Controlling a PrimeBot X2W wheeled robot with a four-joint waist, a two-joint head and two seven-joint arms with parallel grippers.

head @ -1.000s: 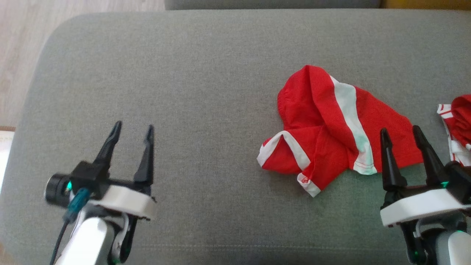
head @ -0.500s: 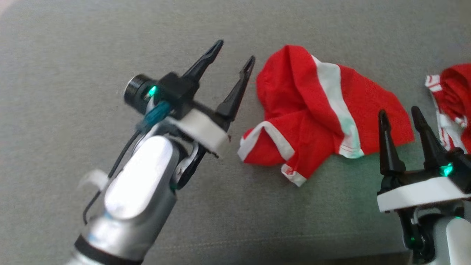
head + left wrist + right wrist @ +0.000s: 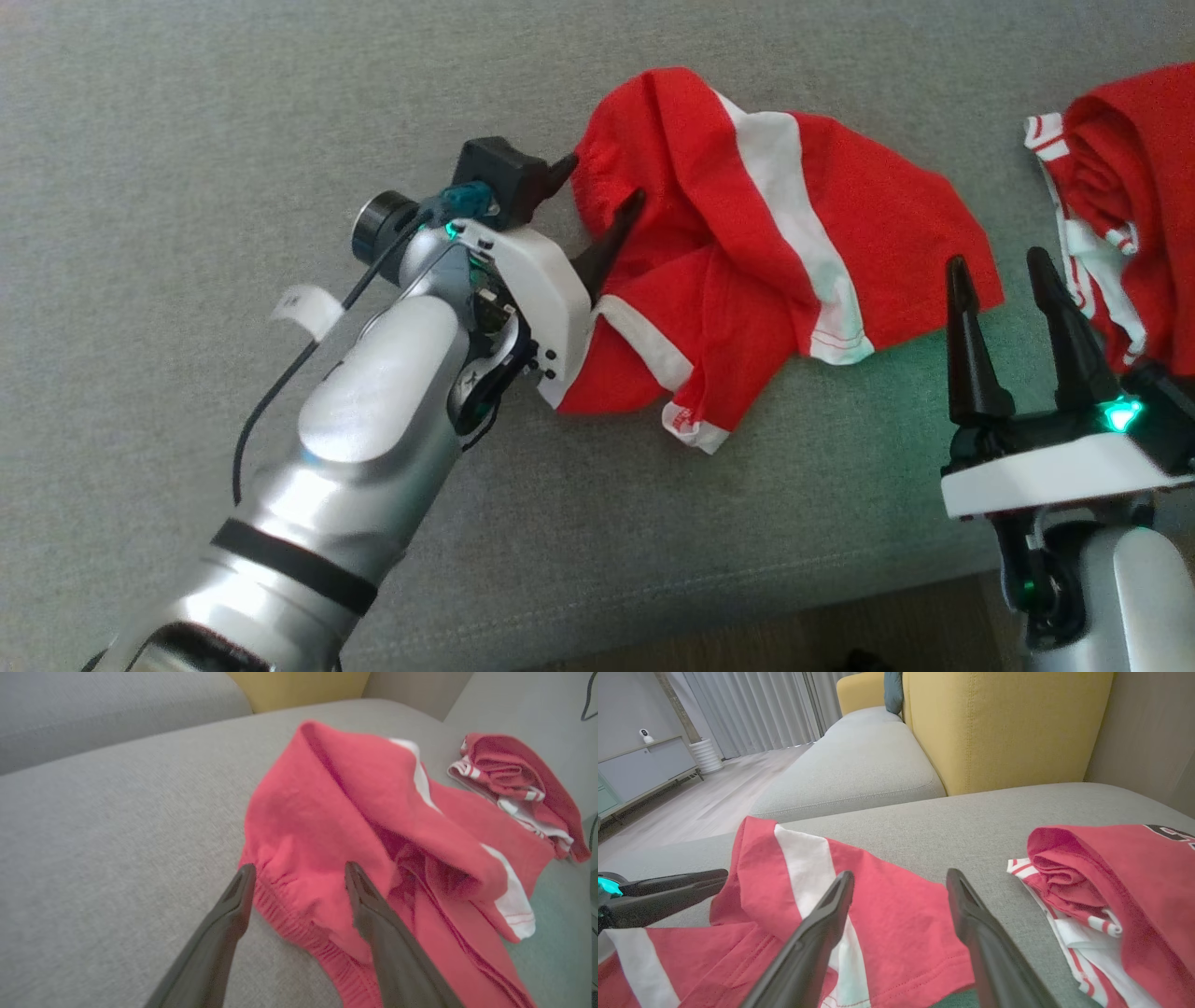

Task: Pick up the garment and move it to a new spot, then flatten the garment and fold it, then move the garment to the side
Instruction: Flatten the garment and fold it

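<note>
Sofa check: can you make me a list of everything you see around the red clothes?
Surface: grey sofa cushion.
Job's things: red garment with white stripes, crumpled.
Clutter: second red-and-white garment, bunched at the robot's right.
Grippers: left gripper, jaws open, straddling the red garment's elastic edge; right gripper, jaws open, empty, near its hem.
Cables: black cable along the left forearm.
Surroundings: yellow sofa, curtains, wood floor.

Left hand stretched forward, jaws apart; right hand low and upright, jaws apart.
</note>
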